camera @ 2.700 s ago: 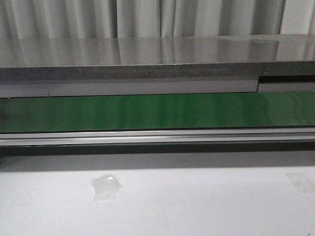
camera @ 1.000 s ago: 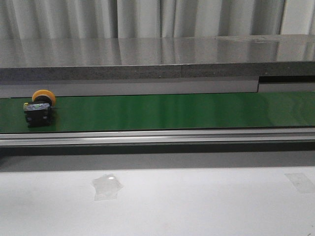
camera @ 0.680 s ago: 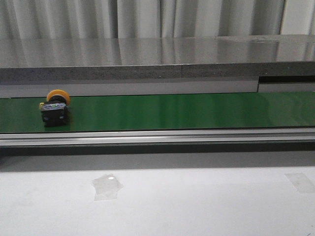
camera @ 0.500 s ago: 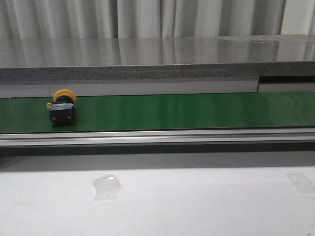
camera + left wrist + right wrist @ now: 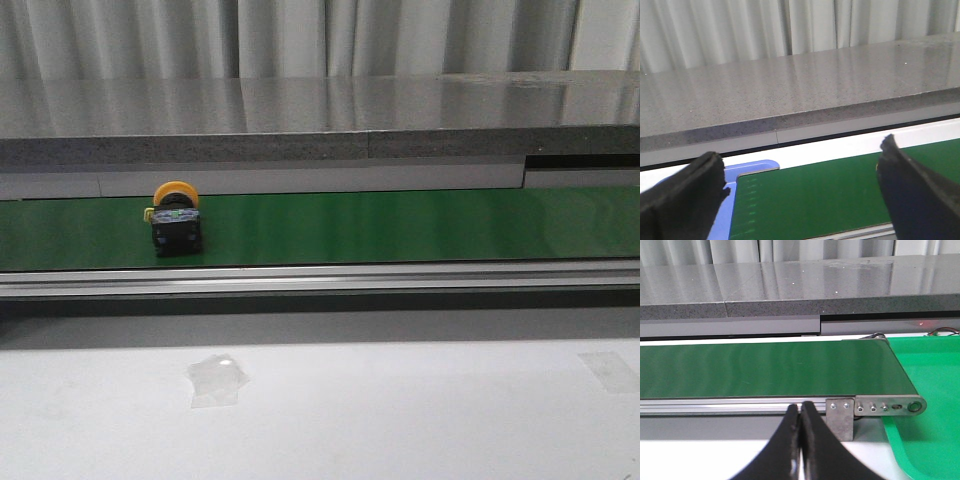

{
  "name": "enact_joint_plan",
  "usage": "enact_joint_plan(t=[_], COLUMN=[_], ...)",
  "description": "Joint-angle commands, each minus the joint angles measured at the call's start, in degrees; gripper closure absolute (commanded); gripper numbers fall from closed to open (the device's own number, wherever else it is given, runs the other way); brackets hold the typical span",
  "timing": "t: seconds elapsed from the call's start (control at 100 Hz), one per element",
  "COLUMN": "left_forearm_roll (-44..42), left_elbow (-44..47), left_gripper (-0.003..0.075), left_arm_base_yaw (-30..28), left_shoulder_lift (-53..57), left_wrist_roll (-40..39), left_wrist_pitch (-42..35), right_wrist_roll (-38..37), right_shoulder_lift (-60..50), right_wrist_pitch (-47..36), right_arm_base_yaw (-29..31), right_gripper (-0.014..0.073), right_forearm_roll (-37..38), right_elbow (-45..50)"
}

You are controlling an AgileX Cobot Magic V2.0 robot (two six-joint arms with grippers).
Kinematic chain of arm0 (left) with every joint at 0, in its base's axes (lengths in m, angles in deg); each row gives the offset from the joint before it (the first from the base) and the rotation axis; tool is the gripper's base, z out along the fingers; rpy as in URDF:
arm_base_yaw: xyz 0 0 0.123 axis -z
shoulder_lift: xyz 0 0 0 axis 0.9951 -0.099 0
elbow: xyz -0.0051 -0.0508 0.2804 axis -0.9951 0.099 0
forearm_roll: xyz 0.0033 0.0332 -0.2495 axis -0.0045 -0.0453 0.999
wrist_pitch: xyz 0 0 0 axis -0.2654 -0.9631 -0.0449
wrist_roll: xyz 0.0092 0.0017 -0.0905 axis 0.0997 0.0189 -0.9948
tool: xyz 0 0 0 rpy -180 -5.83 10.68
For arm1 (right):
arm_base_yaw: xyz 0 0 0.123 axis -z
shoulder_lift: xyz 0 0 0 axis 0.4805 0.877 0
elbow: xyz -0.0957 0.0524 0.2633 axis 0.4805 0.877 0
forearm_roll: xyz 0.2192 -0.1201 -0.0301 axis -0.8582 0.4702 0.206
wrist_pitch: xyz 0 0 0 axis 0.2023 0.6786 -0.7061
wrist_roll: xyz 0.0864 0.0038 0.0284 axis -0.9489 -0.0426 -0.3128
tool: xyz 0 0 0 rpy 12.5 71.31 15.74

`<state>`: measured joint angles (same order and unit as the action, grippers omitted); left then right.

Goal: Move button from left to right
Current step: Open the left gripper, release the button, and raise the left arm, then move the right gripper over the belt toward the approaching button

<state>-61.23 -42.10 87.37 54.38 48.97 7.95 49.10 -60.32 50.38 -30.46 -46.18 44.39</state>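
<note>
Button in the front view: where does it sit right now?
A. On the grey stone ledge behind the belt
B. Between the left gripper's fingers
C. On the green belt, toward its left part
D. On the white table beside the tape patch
C: the button stands on the green belt, left of its middle, untouched.

- The green conveyor belt runs left to right across the front view, framed by an aluminium rail along its near edge.
- The button sits on the belt's left part, its yellow-orange cap toward the far side and its black body toward the camera.
- A white table lies in front of the conveyor.
- A clear tape patch is stuck on the table at the left; another at the right edge.
</note>
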Motion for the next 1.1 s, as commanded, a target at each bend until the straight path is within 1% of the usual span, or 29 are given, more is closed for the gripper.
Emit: enact_joint_plan(t=[0.0,0.04,0.11,0.16,0.18,0.23,0.25,0.3,0.37,0.83,0.99,1.09], left_forearm_roll=[0.9,0.9,0.9,0.9,0.9,0.9,0.9,0.9,0.9,0.8,0.8,0.8], left_elbow=[-1.6,-1.6,-1.6,-1.6,-1.6,-1.6,-1.6,-1.6,-1.6,-1.6,-1.6,-1.6], left_gripper=[0.0187,0.0223,0.0316,0.0402,0.0426,0.0518,0.0542,0.0633,0.0737,0.0740,0.0740,0.0740], left_arm_base_yaw=[0.5,0.5,0.5,0.5,0.5,0.5,0.5,0.5,0.5,0.5,0.5,0.5], left_shoulder_lift=[-0.3,-0.3,-0.3,-0.3,-0.3,-0.3,-0.3,-0.3,-0.3,-0.3,-0.3,-0.3], left_wrist_roll=[-0.1,-0.1,-0.1,-0.1,-0.1,-0.1,-0.1,-0.1,-0.1,-0.1,-0.1,-0.1], left_wrist_pitch=[-4.9,-5.2,-5.4,-5.4,-5.4,-5.4,-5.4,-5.4,-5.4,-5.4,-5.4,-5.4], right_wrist_roll=[0.0,0.0,0.0,0.0,0.0,0.0,0.0,0.0,0.0,0.0,0.0,0.0], right_shoulder_lift=[-1.1,-1.1,-1.1,-1.1,-1.1,-1.1,-1.1,-1.1,-1.1,-1.1,-1.1,-1.1], right_wrist_pitch=[-5.0,-5.0,-5.0,-5.0,-5.0,-5.0,-5.0,-5.0,-5.0,-5.2,-8.1,-8.1], right_arm_base_yaw=[0.0,0.0,0.0,0.0,0.0,0.0,0.0,0.0,0.0,0.0,0.0,0.0], right_gripper=[0.0662,0.0662,0.0662,0.0662,0.0662,0.0662,0.0662,0.0662,0.0662,0.0662,0.0662,0.0662], right_forearm_roll=[0.7,0.7,0.7,0.7,0.7,0.7,0.7,0.7,0.7,0.7,0.7,0.7], right_elbow=[-0.8,-0.8,-0.8,-0.8,-0.8,-0.8,-0.8,-0.8,-0.8,-0.8,-0.9,-1.3])
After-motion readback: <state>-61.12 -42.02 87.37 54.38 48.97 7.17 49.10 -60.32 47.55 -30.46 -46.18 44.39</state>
